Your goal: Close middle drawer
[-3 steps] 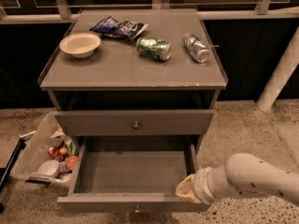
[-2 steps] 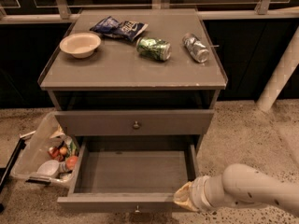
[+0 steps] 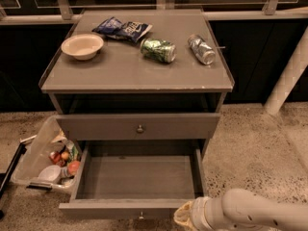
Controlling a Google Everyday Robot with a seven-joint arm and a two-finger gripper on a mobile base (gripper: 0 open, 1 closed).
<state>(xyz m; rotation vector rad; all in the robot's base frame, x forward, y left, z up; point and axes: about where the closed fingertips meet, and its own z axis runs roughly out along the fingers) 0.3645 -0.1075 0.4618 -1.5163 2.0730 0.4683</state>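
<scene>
Nearest, our one gripper (image 3: 185, 216), its grip unreadable, sits by the front right corner of the pulled-out middle drawer (image 3: 137, 177), and farther back we count one bowl (image 3: 82, 46), one bag (image 3: 122, 29), a green can (image 3: 158, 50) and a silver can (image 3: 201, 49).

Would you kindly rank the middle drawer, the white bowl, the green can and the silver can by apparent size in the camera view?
1. middle drawer, nearest the camera; the gripper sits by its front corner.
2. white bowl.
3. green can and silver can look alike; unranked.
</scene>
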